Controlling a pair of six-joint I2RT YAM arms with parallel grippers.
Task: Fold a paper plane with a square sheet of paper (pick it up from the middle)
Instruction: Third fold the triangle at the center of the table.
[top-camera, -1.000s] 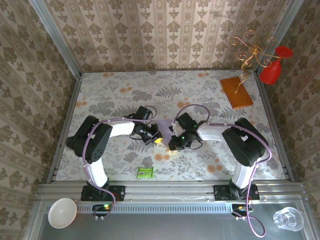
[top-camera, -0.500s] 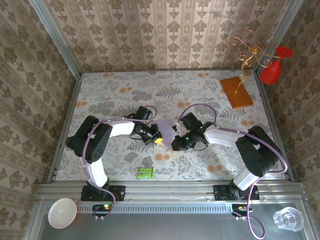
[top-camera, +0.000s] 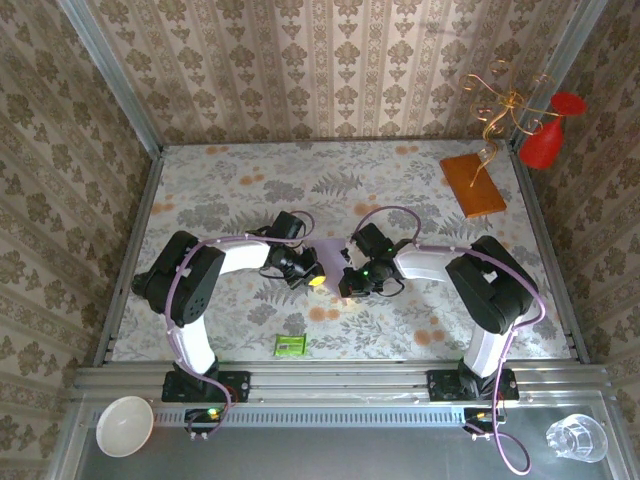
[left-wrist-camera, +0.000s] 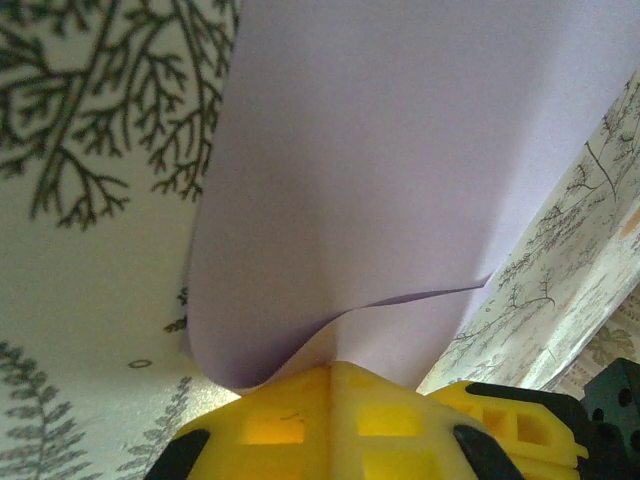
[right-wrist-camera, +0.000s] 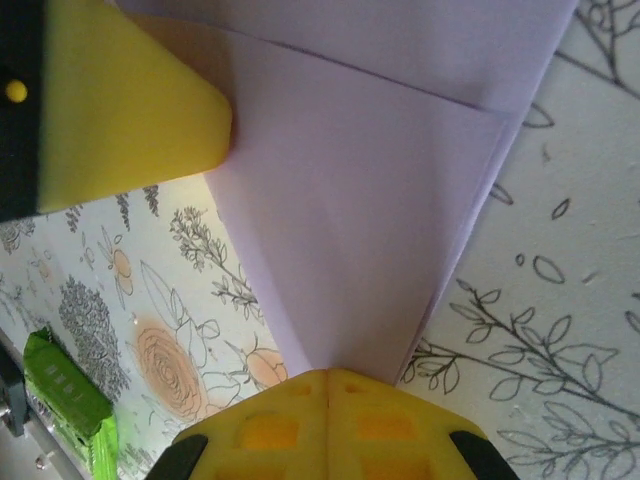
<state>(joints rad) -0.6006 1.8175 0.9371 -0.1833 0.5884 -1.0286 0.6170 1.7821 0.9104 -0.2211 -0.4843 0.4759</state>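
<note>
Left claw (top-camera: 317, 281): jaws together, clamped on an edge of the pale lavender sheet of paper (top-camera: 330, 252). In the left wrist view the sheet bows away from the pinch.

Right claw (right-wrist-camera: 325, 385): jaws together, clamped on a folded, layered corner of the same sheet.

The sheet sits at mid-counter (top-camera: 230, 180), held between the two claws, plain and unmarked.

Green packet (top-camera: 290, 345): near the counter's front edge, well apart from the sheet. Its print is too small to read.
</note>
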